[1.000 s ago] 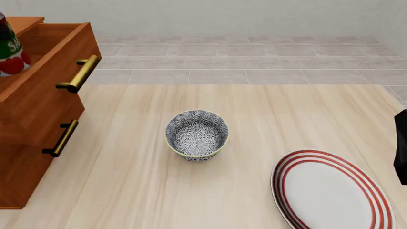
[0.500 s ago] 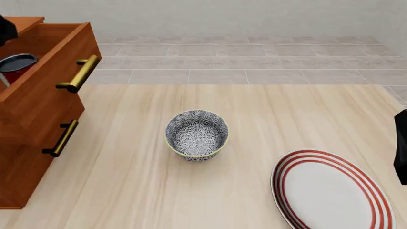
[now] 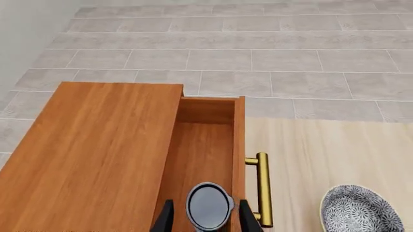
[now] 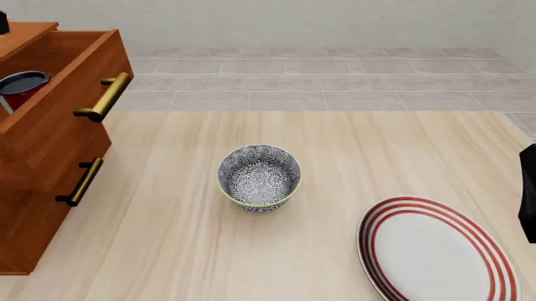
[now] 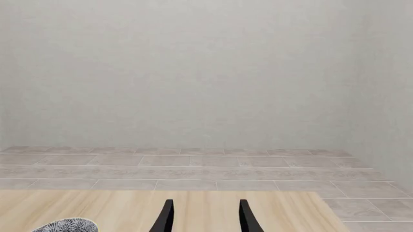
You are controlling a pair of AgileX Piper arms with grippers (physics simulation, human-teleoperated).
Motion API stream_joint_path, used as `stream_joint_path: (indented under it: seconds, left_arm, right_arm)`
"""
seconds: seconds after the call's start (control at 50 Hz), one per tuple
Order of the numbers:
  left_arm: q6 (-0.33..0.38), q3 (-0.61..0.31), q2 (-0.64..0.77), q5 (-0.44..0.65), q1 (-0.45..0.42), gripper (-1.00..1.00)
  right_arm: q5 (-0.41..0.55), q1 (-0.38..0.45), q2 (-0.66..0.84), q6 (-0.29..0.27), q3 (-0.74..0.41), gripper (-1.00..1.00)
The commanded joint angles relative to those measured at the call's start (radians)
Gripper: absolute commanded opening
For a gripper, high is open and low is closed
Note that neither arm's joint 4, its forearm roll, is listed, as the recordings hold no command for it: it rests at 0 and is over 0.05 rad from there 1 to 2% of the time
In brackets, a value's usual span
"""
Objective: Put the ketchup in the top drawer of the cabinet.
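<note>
Tiled floor and pale wall behind a light wood table (image 4: 335, 157); cabinet (image 4: 34, 207) at the far left. Ketchup (image 4: 20, 88) stands upright inside the open top drawer (image 3: 206, 140), near its front panel. Left gripper (image 3: 205, 220) hangs above it, fingers spread and clear of the can's top, apparently not gripping. Right gripper (image 5: 205, 217) open, empty. Risks: drawer is open, and pushing the handle (image 4: 102, 95) hard could topple the can.
</note>
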Motion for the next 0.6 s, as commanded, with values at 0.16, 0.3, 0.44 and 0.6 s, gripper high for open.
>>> stream_joint_path:
  seconds: [0.16,0.3,0.44,0.6]
  left_arm:
    - [0.078,-0.055,-0.171,0.069,-0.027,1.00]
    - [0.095,-0.023,-0.256,0.094,-0.064,1.00]
    - [0.098,0.045,-0.335,0.080,-0.086,1.00]
    - [0.100,0.085,-0.431,0.099,-0.132,1.00]
  right_arm:
    - [0.000,0.000,0.000,0.000,0.000,1.00]
    - [0.000,0.000,0.000,0.000,0.000,1.00]
    - [0.000,0.000,0.000,0.000,0.000,1.00]
    - [0.000,0.000,0.000,0.000,0.000,1.00]
